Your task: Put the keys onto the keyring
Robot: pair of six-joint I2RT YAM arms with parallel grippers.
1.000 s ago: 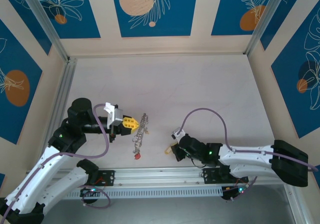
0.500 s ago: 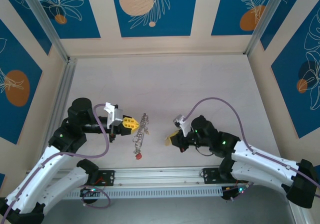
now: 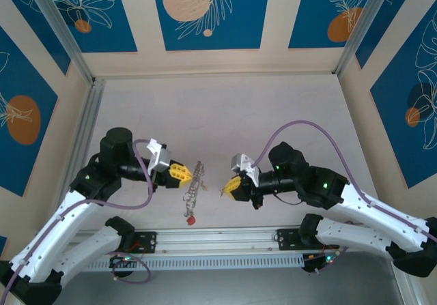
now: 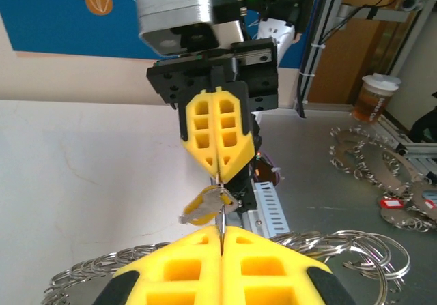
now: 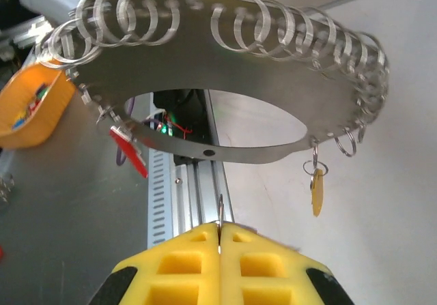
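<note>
The keyring (image 3: 194,182) is a flat silver hoop strung with several small split rings. It hangs edge-up over the table, with my left gripper (image 3: 184,172) shut on its rim. In the left wrist view my left gripper (image 4: 222,231) pinches that thin metal edge. A red tag (image 5: 130,151) and a yellow-headed key (image 5: 317,190) dangle from the keyring (image 5: 259,151). My right gripper (image 3: 227,187) is shut on another yellow-headed key (image 4: 205,206), just right of the hoop. From the right wrist camera my right gripper (image 5: 220,228) shows that key edge-on between its shut pads.
An aluminium rail (image 3: 218,240) runs along the near table edge below both grippers. Off the table stand an orange bin (image 5: 31,110), more ringed hoops (image 4: 369,162) on a metal bench, and a paper cup (image 4: 372,97). Frame posts and walls enclose the table.
My right arm has lifted from the front of the table and carried its key left and up, close to the hoop. The left gripper with the keyring has shifted slightly.
</note>
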